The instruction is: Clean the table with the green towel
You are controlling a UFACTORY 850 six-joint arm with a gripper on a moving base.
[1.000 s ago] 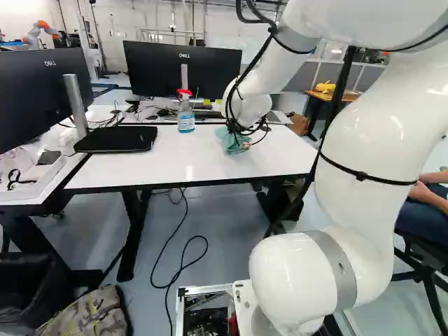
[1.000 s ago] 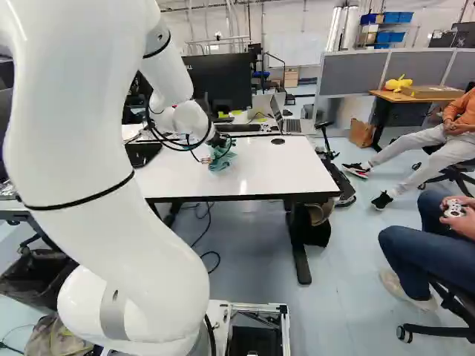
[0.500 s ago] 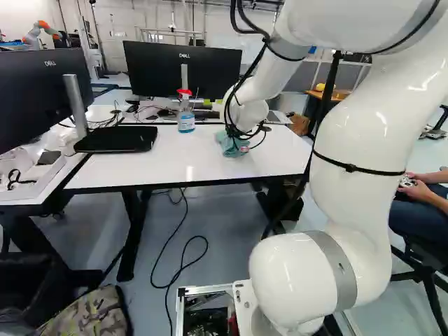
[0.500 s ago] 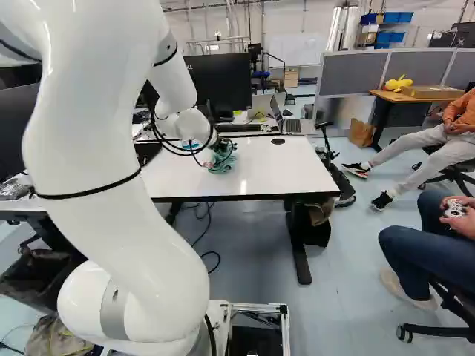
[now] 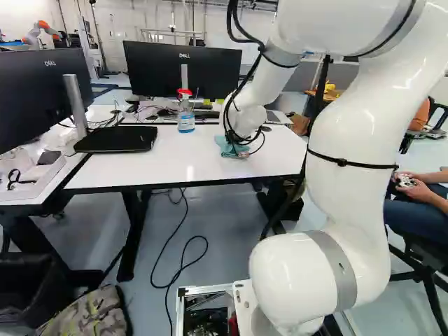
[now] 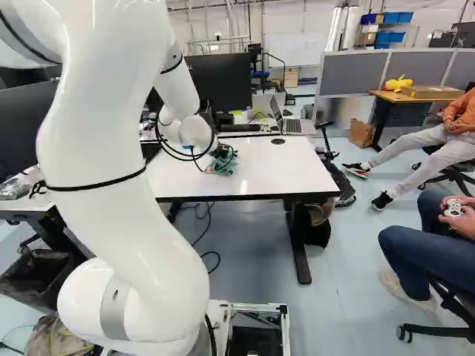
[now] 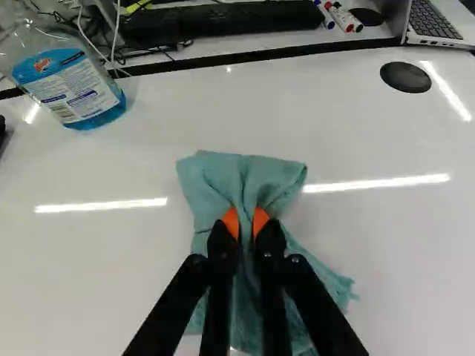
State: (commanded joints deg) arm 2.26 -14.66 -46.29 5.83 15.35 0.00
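Observation:
In the left base view my gripper [image 5: 241, 145] is low over the white table [image 5: 154, 164], partly hidden by cables and the wrist. The green towel [image 5: 225, 145] lies bunched under it on the tabletop. From the wrist, the gripper [image 7: 246, 228] has both orange pads pinching a fold of the green towel [image 7: 211, 182] between them. The cloth spreads ahead of the fingers and out to both sides beneath them, against the glossy surface.
A spray bottle of blue liquid [image 5: 185, 115] stands toward the table's far edge. Monitors [image 5: 183, 68], a black laptop-like slab [image 5: 116, 138], markers [image 7: 343, 16] and an open laptop [image 7: 438, 22] surround the work area. Another robot [image 5: 40, 32] is far back. People sit at the right.
The upper arm has swung a little, leftward in the left base view and rightward in the right base view. The held towel has shifted slightly with the gripper. The base has not moved.

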